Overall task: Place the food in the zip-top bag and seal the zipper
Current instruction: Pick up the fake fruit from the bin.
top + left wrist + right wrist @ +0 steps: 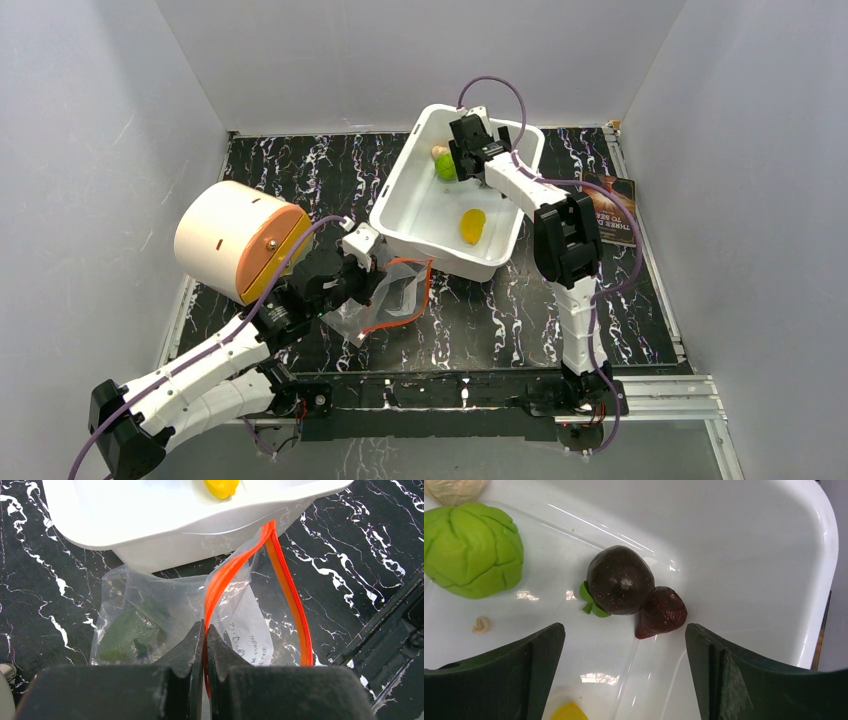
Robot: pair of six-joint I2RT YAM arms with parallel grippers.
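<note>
The clear zip-top bag [165,605] lies on the dark table against the white tub [175,525], its mouth gaping. My left gripper [205,627] is shut on the red-orange zipper [235,565] strip, and a dark green leaf [125,632] shows inside the bag. In the tub, my right gripper [624,630] hangs open just short of the dark purple-brown fruit [620,580], which touches a reddish-brown piece [661,612]. The green cabbage and a garlic bulb [454,489] lie to its left, the mango piece [472,225] nearer the tub's front.
A cream cylinder with an orange lid [235,240] lies on its side at the left. A brown book [612,210] sits at the right beside the tub [500,262]. Grey walls close in three sides. A small beige scrap [481,624] lies on the tub floor.
</note>
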